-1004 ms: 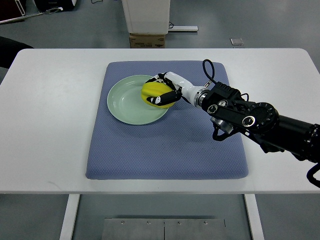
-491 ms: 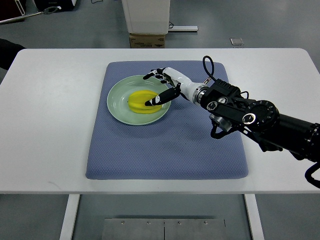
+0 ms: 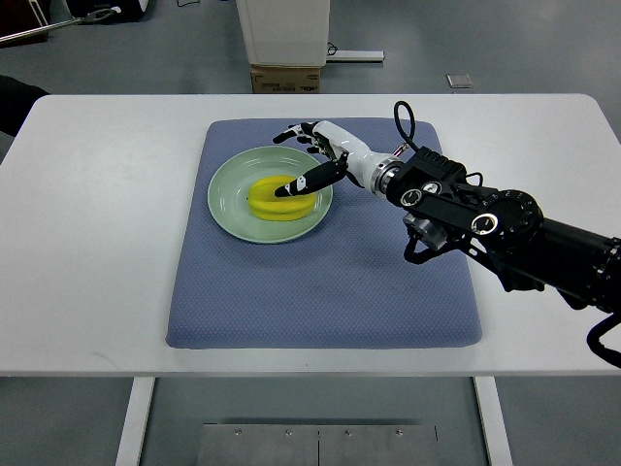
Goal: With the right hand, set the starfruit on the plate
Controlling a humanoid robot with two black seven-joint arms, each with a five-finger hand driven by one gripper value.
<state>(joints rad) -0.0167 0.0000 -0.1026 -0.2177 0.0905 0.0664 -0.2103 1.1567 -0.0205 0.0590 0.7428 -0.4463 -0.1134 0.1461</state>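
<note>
Starfruit point(image 3: 275, 198), yellow, lying on its side inside pale green plate point(image 3: 228, 216), right of the plate's centre. Plate resting on blue-grey mat point(image 3: 320, 282), toward the mat's far left part; mat spread over white worktop point(image 3: 97, 243). Right hand point(image 3: 312, 160) poised over the plate's right rim, fingers spread and gripping nothing, 1 dark fingertip point(image 3: 291, 186) over the fruit's top, contact impossible to judge from this angle; other fingers fanned out above the plate's far edge. Black forearm reaching in from the picture's right edge across the mat. Cardboard box point(image 3: 285, 78) on the floor beyond the worktop's far edge.
</note>
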